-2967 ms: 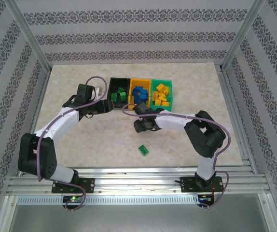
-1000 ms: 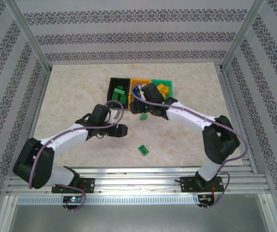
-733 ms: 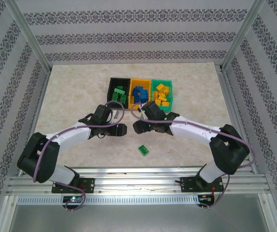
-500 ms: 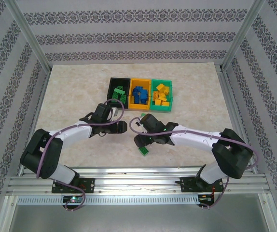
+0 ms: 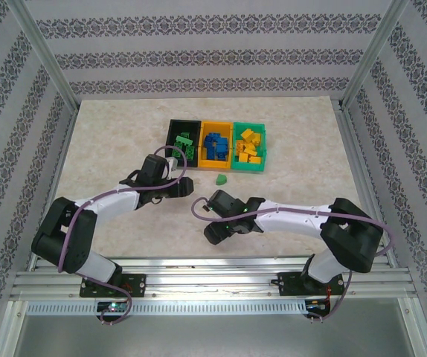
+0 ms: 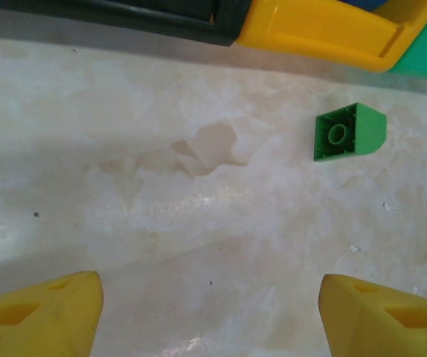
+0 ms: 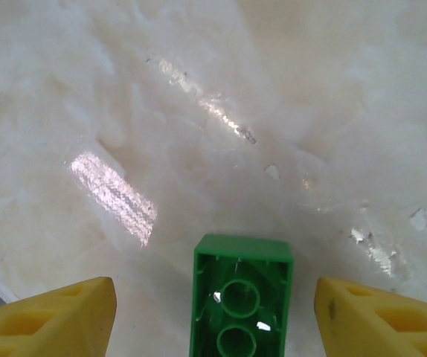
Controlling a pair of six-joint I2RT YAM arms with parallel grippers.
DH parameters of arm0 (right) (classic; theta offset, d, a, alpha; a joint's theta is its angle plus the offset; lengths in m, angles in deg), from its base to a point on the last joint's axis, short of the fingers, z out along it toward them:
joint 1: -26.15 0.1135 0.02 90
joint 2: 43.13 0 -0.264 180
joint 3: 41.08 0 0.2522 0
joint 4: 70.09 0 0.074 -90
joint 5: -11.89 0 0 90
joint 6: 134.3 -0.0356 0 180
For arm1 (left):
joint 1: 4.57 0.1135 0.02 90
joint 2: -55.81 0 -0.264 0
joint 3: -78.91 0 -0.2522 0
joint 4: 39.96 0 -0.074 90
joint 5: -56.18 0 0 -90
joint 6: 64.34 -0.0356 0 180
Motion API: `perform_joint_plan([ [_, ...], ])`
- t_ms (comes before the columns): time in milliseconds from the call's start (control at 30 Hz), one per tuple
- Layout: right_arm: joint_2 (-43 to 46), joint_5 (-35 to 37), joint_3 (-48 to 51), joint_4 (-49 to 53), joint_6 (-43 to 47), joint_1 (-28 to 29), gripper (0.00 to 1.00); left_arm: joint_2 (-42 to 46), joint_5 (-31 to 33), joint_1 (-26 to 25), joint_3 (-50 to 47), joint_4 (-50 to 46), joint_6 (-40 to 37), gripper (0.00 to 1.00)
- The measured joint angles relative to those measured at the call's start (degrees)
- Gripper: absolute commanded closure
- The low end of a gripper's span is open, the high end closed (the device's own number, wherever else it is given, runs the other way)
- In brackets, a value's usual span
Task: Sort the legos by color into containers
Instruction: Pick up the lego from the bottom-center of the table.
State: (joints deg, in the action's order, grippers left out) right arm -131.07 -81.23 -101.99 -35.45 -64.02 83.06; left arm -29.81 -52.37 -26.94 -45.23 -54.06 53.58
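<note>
Legos [image 5: 215, 143] mostly sit sorted in the containers [image 5: 215, 159]; two green ones remain on the bench [image 5: 109, 149]. The right fingers [image 7: 50, 316] have swung back from the containers and now straddle, spread, an upturned green brick [image 7: 242, 297] well in front of them. The left fingers [image 6: 42, 316], spread and empty, face a sloped green brick [image 6: 349, 132] just before the containers. Both bricks likely belong in the black one.

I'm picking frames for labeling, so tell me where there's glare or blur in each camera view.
Right wrist view: bright glare streaks on the table beyond the green brick, which is sharp; the yellow fingers are soft. Left wrist view: only faint sheen, sloped green brick crisp, bins at the top edge soft. Top view: evenly lit.
</note>
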Motion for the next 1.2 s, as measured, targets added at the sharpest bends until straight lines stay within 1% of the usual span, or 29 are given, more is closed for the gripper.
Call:
perform_joint_plan([
  [333, -1.77, 0.26, 0.94, 0.59, -2.45, 0.66, 0.3, 0.24, 1.51, 0.28, -0.26, 0.0, -1.57, 0.24],
  [500, -3.76, 2.32, -0.22, 2.08, -2.93, 1.16, 0.42, 0.24, 2.34, 0.28, -0.26, 0.02, -2.01, 0.24],
  [700, -4.48, 5.86, -0.81, 3.41, -3.54, 1.49, 0.66, 0.22, 2.34, 0.37, -0.26, 1.18, -2.14, 0.24],
  [833, -4.74, 6.45, -1.66, 4.28, -4.26, 1.75, 0.77, 0.15, 2.34, 0.37, -0.24, 1.79, -2.16, 0.24],
  [867, -4.85, 6.58, -1.92, 4.44, -4.28, 1.77, 0.78, 0.15, 2.36, 0.37, -0.24, 1.99, -2.19, 0.24],
  [1033, -4.9, 6.99, -4.44, 4.57, -3.93, 1.49, 0.79, -0.04, 1.9, 1.16, -0.24, 2.67, -2.19, 0.24],
  [1200, -5.53, 6.78, -9.94, 2.12, -1.75, -0.96, 0.79, -0.76, -1.51, 4.7, -0.68, 4.66, -1.16, 0.25],
])
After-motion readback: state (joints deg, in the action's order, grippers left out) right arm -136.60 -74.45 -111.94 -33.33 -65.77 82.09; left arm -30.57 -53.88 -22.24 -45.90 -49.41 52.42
